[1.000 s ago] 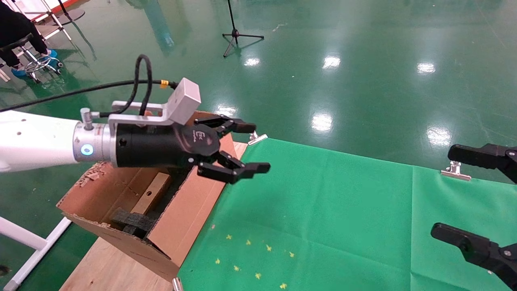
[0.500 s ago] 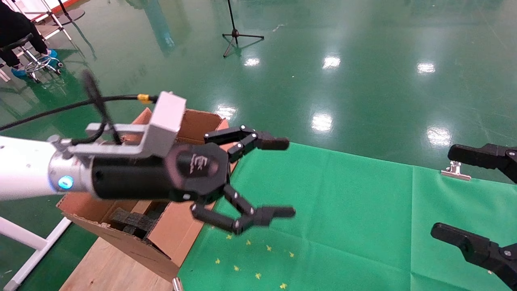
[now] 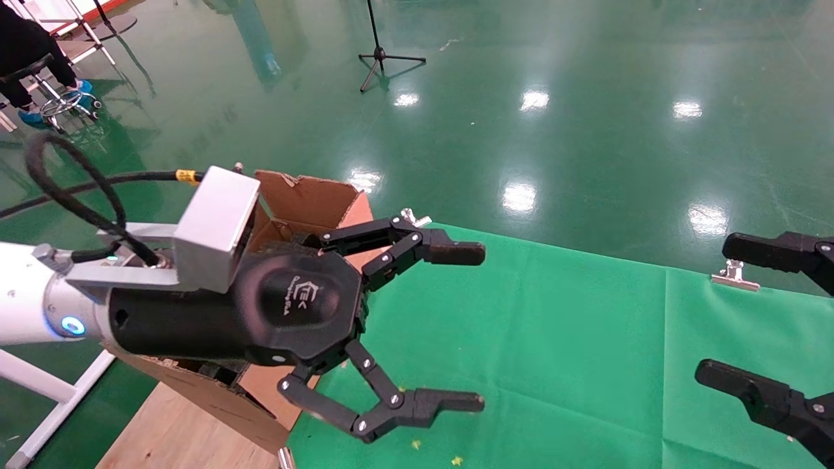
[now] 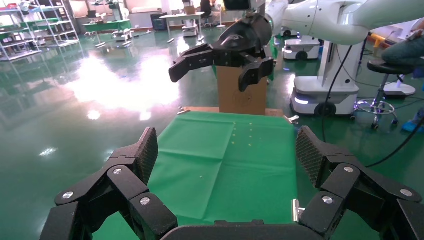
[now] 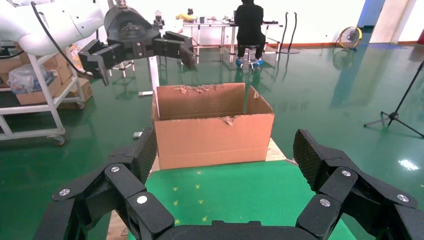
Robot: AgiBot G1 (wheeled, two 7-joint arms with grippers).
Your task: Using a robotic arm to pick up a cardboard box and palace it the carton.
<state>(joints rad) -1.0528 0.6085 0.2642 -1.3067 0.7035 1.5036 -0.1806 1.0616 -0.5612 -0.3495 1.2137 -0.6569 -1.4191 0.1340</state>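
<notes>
My left gripper, on the white and silver robotic arm, hangs open and empty above the near side of the carton and the edge of the green cloth. Its arm covers most of the carton's inside. The small cardboard box is hidden. In the right wrist view the carton stands at the cloth's end with the left gripper above it. In the left wrist view my left gripper frames only bare cloth. My right gripper is open and empty at the right edge.
Metal clips pin the cloth to the wooden table. A tripod stand and a seated person are on the green floor beyond. In the left wrist view a brown cardboard piece stands past the cloth's far end.
My left gripper has drawn back from over the carton toward the camera. The small box, which lay inside the carton a second ago, is now behind the arm.
</notes>
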